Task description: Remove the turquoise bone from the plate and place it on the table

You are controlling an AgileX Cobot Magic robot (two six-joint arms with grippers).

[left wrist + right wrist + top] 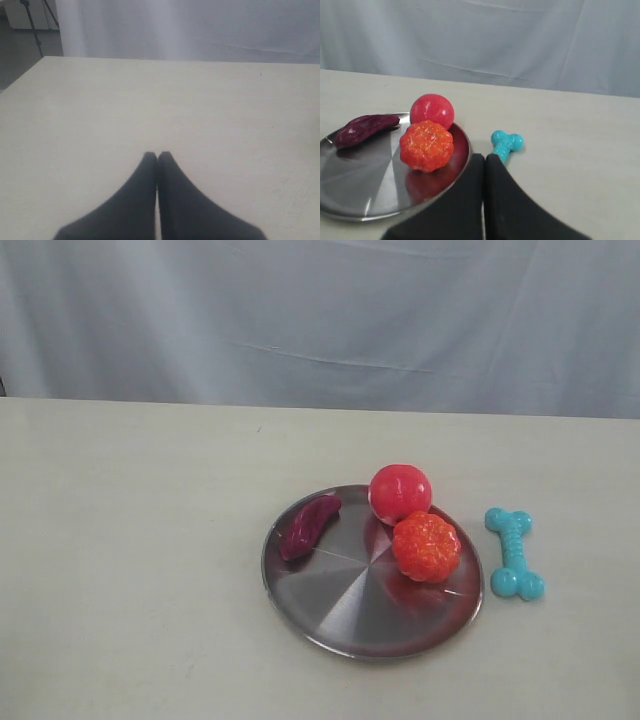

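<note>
Two pinched together: left end effector point(157, 157) and right end effector point(485, 159), both holding nothing | bone point(515, 553) lies on bench point(130, 540), just right of plate point(340, 610), not on it | job looks done, so no grip needed

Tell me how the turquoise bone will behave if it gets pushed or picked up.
The bone lies flat on the table, and its knobbed ends would probably stop it rolling; a push should slide or pivot it. The ribbed shaft likely offers some grip. It looks like a small moulded toy, so probably light and not fragile; stiffness cannot be told.
</note>
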